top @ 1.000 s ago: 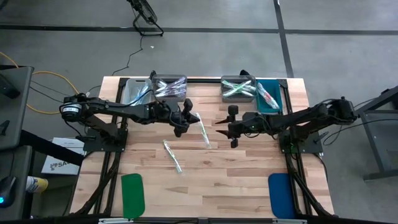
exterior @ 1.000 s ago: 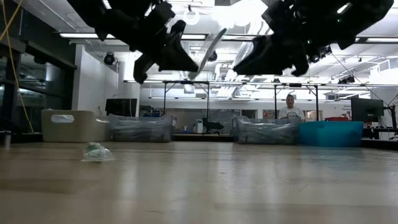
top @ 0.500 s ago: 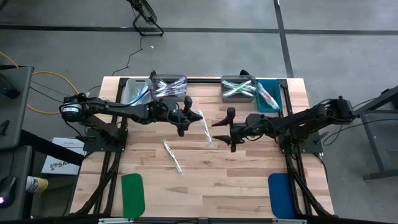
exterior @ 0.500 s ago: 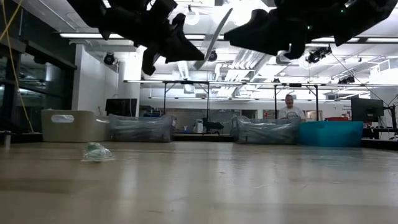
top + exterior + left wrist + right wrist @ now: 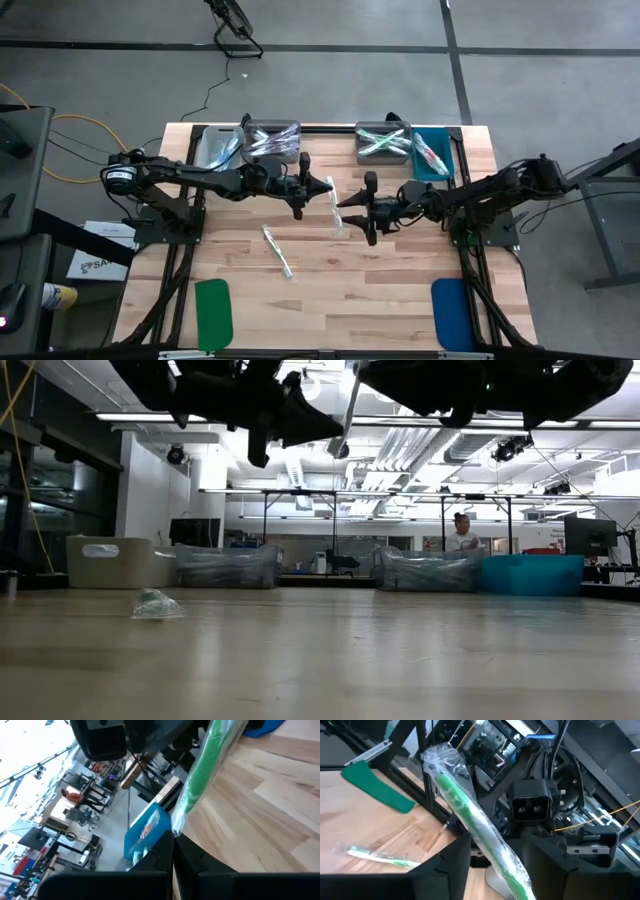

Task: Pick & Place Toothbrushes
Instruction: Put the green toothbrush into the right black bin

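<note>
A clear-wrapped green toothbrush (image 5: 331, 208) hangs above the table's middle, with my left gripper (image 5: 319, 187) shut on its far end. Its free end (image 5: 440, 759) slants toward the near edge. My right gripper (image 5: 345, 213) comes level from the right and is open, one finger (image 5: 451, 862) on each side of the brush's shaft (image 5: 475, 827). In the low view the brush (image 5: 346, 410) stands steep, high over the table. A second toothbrush (image 5: 278, 250) lies flat on the wood nearer the front. My left gripper pinches the wrapper's end (image 5: 176, 827) of the toothbrush between its two fingers, coming about level from the table's left. The brush sticks out past the fingertips, tilted and lifted clear of the table. My right gripper: whether its fingers touch the brush, I cannot tell.
Along the far edge stand a white bin (image 5: 215, 148), two clear bins (image 5: 272, 140) (image 5: 384, 143) holding toothbrushes, and a teal bin (image 5: 432, 155). A green pad (image 5: 213, 312) and a blue pad (image 5: 450, 312) lie at the near corners. A person (image 5: 461, 532) shows far behind the table.
Both grippers have risen a little and tipped up toward level. My right gripper has gone toward the table's left, up to the held toothbrush, which now runs between its fingers. The brush has turned steeper in my left gripper's hold.
</note>
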Robot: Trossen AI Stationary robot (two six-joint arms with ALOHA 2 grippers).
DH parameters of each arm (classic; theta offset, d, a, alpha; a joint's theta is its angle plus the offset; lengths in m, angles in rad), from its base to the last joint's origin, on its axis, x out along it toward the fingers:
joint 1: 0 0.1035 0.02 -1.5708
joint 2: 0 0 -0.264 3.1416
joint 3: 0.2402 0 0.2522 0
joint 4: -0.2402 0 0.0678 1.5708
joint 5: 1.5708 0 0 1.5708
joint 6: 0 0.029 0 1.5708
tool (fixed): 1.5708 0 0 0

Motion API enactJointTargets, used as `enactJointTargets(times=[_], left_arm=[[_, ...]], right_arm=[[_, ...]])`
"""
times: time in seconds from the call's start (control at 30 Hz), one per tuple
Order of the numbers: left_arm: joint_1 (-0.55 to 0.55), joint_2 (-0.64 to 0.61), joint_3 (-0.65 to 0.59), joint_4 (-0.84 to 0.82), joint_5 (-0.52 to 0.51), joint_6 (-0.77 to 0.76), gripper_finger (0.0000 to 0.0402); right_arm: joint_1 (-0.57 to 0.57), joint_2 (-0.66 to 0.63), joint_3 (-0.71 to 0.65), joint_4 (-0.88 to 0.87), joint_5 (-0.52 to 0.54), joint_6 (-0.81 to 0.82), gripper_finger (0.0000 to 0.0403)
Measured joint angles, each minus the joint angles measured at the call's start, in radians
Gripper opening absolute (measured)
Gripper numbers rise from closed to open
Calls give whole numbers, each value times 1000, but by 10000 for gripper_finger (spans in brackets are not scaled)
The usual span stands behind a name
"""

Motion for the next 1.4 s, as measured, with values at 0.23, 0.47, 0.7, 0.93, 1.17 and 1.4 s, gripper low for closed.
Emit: enactJointTargets(times=[0.23, 0.47, 0.7, 0.93, 1.17, 1.4], left_arm=[[0, 0, 0, 11, 1, -6, 0], [0, 0, 0, 4, 5, -21, 0], [0, 0, -1, 3, 0, 37, 42], [0, 0, -1, 1, -64, 53, 151], [0, -46, 0, -119, -223, 56, 205], [0, -169, 0, -383, -280, -10, 201]], right_arm=[[-3, 21, 0, 43, -30, -26, 118], [-3, 20, 0, 62, -31, -23, 41], [-3, 20, 0, 59, 0, 87, 3], [-2, 19, 0, 49, 99, 141, 3], [-20, -59, 1, -87, 332, 198, 3], [-123, -199, 120, -647, 451, 222, 2]])
